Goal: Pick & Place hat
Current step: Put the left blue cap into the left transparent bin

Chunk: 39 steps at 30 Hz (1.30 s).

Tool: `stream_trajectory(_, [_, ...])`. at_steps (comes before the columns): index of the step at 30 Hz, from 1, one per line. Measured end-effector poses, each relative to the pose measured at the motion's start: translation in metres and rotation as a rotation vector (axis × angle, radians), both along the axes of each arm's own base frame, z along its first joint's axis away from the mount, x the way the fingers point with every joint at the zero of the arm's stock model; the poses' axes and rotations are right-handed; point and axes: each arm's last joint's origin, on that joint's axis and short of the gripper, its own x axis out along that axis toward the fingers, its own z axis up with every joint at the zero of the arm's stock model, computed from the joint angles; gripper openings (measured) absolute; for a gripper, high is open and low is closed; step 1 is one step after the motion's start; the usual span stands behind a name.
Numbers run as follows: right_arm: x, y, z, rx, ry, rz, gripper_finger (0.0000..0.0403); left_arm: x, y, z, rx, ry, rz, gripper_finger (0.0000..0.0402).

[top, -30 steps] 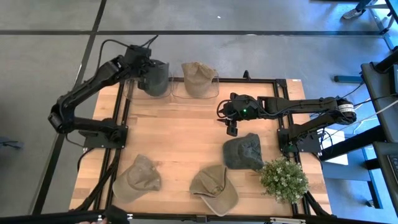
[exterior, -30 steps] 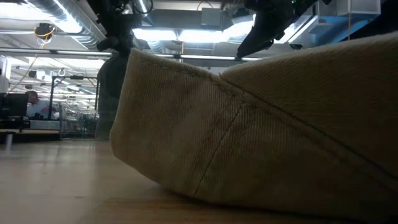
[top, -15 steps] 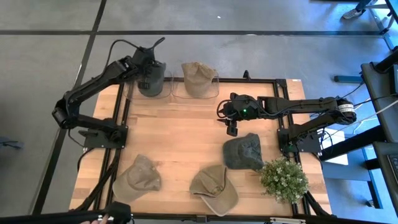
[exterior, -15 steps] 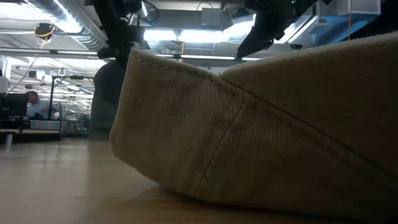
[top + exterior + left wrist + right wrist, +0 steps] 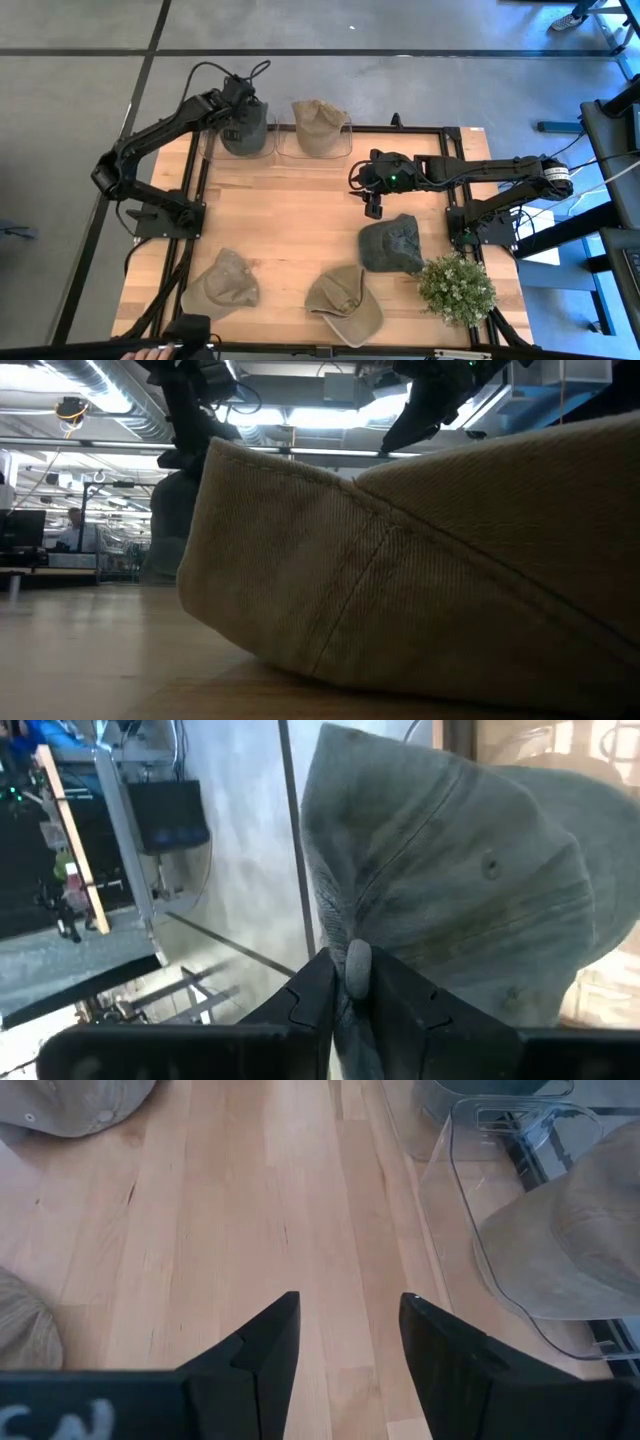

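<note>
My left gripper (image 5: 240, 103) is shut on a dark grey-green hat (image 5: 248, 128) over the left clear bin (image 5: 208, 150) at the table's far edge. In the low view the hat (image 5: 165, 530) hangs below that gripper (image 5: 190, 430). A tan hat (image 5: 320, 125) lies in the right clear bin. My right gripper (image 5: 372, 207) hovers open above the bare wood (image 5: 345, 1342), just on the far side of a dark hat (image 5: 392, 245) that lies on the table. Two khaki hats (image 5: 222, 285) (image 5: 345, 303) lie crown up near the near edge. My left gripper pinches a bunched fold at the hat's edge (image 5: 356, 963) between its two fingers (image 5: 318, 990), coming from above and pointing down. The hat's crown (image 5: 460, 890) hangs slack below the fingers, down into the left bin. Whether it rests on the bin's floor, I cannot tell.
A potted green plant (image 5: 457, 288) stands at the near right corner beside the dark hat. The nearer khaki hat (image 5: 430, 560) fills most of the low view. Bare wood lies open in the table's middle (image 5: 290, 215). A person's hand shows at the near edge (image 5: 140, 352).
My left arm has swung a little toward the table's right, and the hanging grey-green hat has sunk lower over the left bin. My right gripper has kept still.
</note>
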Motion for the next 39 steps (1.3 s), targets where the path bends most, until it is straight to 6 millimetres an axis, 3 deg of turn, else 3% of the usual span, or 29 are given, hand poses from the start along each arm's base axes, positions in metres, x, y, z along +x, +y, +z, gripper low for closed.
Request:
stream_trajectory(13, [0.0001,0.0,0.0001,0.001,-0.001,-0.001,0.0174,0.0032,-0.0014,-0.0012,-0.074,-0.143,-0.009,0.0054])
stream_trajectory(23, [0.0001,0.0,0.0001,0.001,-0.001,-0.001,0.0174,0.0016,-0.0004,-0.0005,-0.034,-0.111,0.035,0.0061])
stream_trajectory(34, [0.0001,0.0001,0.0001,0.007,-0.003,-0.006,0.0174,0.0025,0.0001,0.0,-0.03,-0.081,-0.015,0.012])
stream_trajectory(39, [0.0001,0.0001,0.0001,0.007,-0.002,-0.005,0.0174,0.0054,0.0047,0.0054,0.055,-0.085,-0.012,0.0148])
